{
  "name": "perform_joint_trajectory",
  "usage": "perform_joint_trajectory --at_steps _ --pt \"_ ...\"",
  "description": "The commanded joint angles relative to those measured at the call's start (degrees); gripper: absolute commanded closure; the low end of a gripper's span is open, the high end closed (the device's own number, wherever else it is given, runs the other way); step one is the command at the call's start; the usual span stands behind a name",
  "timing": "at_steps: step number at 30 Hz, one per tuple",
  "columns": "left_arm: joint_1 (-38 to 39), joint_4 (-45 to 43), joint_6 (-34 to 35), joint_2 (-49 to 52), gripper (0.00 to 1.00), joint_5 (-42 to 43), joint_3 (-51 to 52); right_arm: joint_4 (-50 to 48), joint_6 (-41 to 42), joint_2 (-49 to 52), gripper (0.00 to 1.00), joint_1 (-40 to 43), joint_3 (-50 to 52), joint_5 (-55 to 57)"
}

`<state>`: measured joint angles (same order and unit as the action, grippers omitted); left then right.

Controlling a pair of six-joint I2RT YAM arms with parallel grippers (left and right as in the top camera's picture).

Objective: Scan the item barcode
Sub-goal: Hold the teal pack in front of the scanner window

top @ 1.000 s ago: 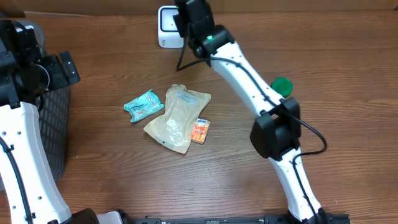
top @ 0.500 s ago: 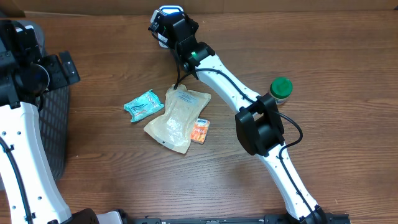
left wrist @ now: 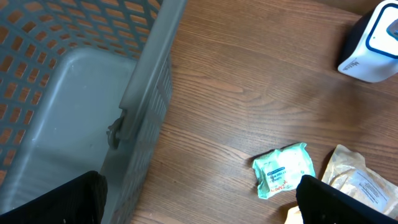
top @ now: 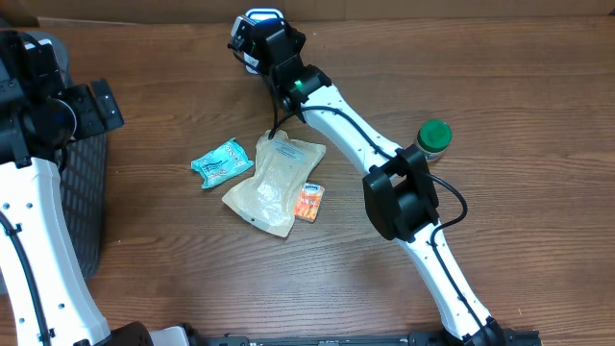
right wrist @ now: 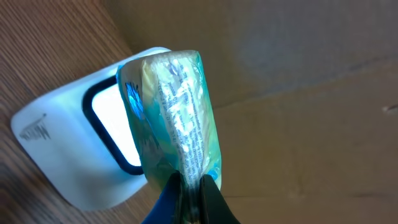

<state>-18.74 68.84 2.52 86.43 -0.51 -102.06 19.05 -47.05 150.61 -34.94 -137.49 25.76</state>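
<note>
Looking from overhead: right gripper (top: pixel 246 38) just beside far scanner (top: pixel 261 16). Left wrist: left gripper (left wrist: pixel 199 186) wide open, empty, near basket (left wrist: pixel 147 93), well apart. Right wrist: clamped on packet (right wrist: pixel 177 106) end, long axis straight out from fingers, just before scanner's lit window.

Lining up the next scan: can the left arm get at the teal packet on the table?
Likely yes. The left gripper is open beside the basket, the teal packet lies on bare wood nearby, and the right arm is up at the scanner.
</note>
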Motion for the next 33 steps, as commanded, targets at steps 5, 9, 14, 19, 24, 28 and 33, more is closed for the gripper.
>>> perform_joint_trajectory --at_steps 5,9,14,19,24,28,33 --pt "0.02 -0.07 -1.27 0.13 0.01 -0.07 -1.18 5.79 17.05 -9.68 0.96 -0.46 -0.59 -3.74" --pt "0.02 -0.04 -1.29 0.13 0.0 -0.07 -1.18 15.23 29.46 -16.92 0.96 0.11 -0.59 -10.43" --pt "0.02 -0.07 -1.29 0.13 0.01 -0.07 -1.18 32.76 47.54 -26.69 0.96 1.62 -0.59 -16.26" --pt "0.02 -0.07 -1.29 0.13 0.0 -0.07 -1.18 53.07 56.61 -33.94 0.96 4.42 -0.59 -21.92" --pt "0.02 -0.04 -1.29 0.13 0.0 -0.07 -1.18 70.1 61.96 -35.41 0.96 8.48 -0.09 -23.21" --pt "0.02 -0.07 -1.27 0.13 0.01 -0.07 -1.18 74.62 62.12 -35.34 0.96 11.04 5.09 -23.34" --pt "0.02 -0.04 -1.27 0.13 0.01 -0.07 -1.18 72.48 62.12 -35.36 0.96 13.07 16.22 -22.53"
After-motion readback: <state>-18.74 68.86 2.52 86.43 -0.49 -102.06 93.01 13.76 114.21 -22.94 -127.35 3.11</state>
